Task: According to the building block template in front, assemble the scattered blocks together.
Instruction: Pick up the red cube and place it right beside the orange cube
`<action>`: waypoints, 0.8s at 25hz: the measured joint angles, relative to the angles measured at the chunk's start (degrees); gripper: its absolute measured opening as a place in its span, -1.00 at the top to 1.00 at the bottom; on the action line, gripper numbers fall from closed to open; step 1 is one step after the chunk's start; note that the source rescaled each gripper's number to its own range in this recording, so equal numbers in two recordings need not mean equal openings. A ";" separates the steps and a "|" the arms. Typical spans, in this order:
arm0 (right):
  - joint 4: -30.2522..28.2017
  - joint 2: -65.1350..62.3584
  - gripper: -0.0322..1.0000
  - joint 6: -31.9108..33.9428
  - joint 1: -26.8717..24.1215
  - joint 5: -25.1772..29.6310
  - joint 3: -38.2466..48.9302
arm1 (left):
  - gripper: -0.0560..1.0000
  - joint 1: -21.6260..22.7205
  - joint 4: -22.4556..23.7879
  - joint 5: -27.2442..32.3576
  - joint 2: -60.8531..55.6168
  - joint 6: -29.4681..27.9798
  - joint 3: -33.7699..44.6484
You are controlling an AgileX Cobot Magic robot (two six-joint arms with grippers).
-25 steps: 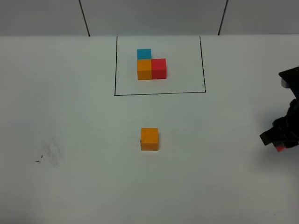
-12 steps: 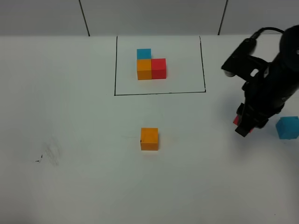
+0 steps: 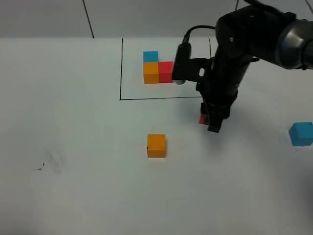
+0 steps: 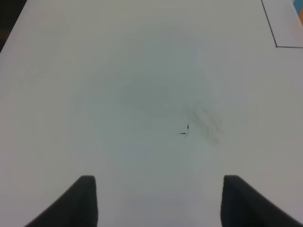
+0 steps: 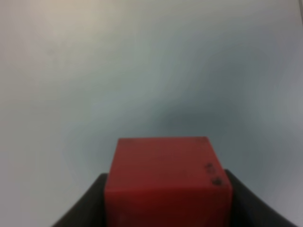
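Note:
The template (image 3: pixel 158 68) is a blue, orange and red cube trio inside a black drawn frame at the back. A loose orange cube (image 3: pixel 156 146) sits in the middle of the table. A loose sky blue cube (image 3: pixel 301 134) sits at the far right. My right gripper (image 3: pixel 209 119) is shut on the loose red cube (image 5: pixel 166 182), held right of and behind the orange cube, just in front of the frame's front line. In the high view only a sliver of red (image 3: pixel 201 119) shows. My left gripper (image 4: pixel 158 201) is open over bare table.
A faint grey smudge with a small black mark (image 3: pixel 51 161) lies on the white table at the left; it also shows in the left wrist view (image 4: pixel 201 124). The right arm's black body (image 3: pixel 230 54) hangs over the frame's right side.
My right arm has swept leftward from the table's right edge with the red cube in its grip, uncovering the sky blue cube at the right. The orange cube has not moved.

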 joint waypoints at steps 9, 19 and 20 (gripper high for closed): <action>0.64 5.76 0.94 -4.98 3.78 2.71 -5.78 | 0.48 0.00 0.00 0.00 0.00 0.00 0.00; 0.44 5.88 0.94 -0.89 6.25 4.64 -5.68 | 0.48 0.00 0.00 0.00 0.00 0.00 0.00; -0.02 5.88 0.94 -0.41 6.46 4.64 -5.68 | 0.48 0.00 0.00 0.00 0.00 0.00 0.00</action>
